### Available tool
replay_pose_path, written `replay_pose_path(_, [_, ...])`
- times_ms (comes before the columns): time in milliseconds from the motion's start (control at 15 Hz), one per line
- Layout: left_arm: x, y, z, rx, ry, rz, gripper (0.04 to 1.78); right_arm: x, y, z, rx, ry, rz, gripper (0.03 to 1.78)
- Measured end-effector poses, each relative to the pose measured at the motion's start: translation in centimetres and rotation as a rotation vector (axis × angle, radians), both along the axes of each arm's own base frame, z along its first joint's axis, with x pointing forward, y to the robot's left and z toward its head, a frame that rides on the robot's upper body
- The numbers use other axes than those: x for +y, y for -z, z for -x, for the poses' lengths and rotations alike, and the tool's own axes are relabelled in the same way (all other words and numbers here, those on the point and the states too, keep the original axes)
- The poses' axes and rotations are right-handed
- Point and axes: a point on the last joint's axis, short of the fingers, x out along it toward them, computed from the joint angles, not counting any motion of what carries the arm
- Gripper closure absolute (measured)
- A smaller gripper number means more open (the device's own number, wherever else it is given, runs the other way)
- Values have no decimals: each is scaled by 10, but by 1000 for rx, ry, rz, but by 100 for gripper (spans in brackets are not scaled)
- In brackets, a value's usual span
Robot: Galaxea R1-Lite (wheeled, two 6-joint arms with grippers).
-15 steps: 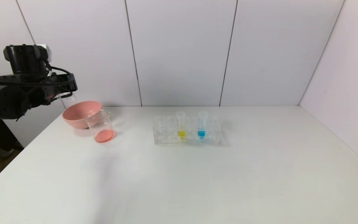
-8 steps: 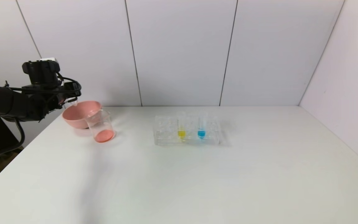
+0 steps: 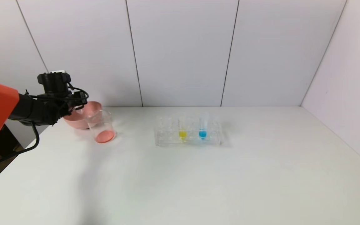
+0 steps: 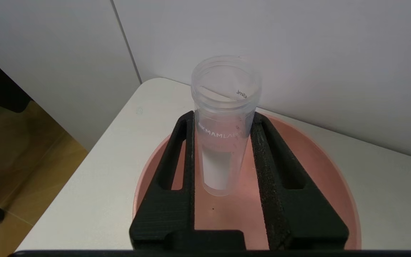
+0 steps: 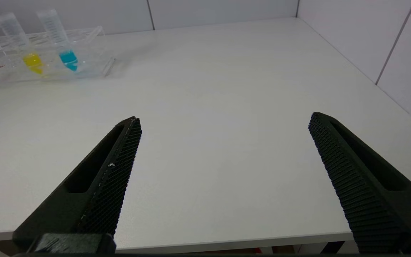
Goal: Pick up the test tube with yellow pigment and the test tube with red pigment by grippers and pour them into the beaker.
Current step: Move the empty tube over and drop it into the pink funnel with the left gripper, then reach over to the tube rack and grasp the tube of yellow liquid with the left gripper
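My left gripper (image 3: 79, 103) is opening to let go of a clear test tube (image 4: 225, 117) over the pink bowl (image 3: 79, 122); no coloured liquid shows in this tube. The beaker (image 3: 101, 126) stands in front of the bowl with red-orange liquid at its bottom. The test tube with yellow pigment (image 3: 182, 130) stands upright in the clear rack (image 3: 167, 138), also in the right wrist view (image 5: 27, 53). My right gripper (image 5: 224, 117) is open and empty over the table's near edge, out of the head view.
A tube with blue liquid (image 3: 202, 130) stands next to the yellow one in the rack. The bowl (image 4: 316, 167) sits at the table's far left corner, near the edge. White walls close off the back and right.
My left arm has moved right and down with the clear tube, from above and left of the bowl to right over it. The rack and beaker have not moved.
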Motion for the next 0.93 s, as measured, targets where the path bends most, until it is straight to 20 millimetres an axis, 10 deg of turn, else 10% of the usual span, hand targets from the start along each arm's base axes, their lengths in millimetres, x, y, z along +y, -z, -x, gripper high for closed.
replay_pose_path(533, [-6, -15, 20, -36, 40, 7, 15, 0, 0, 0, 0, 0, 0, 10])
replay_pose_path(933, [-24, -41, 93, -6, 350, 66, 6, 0, 0, 0, 0, 0, 0, 10])
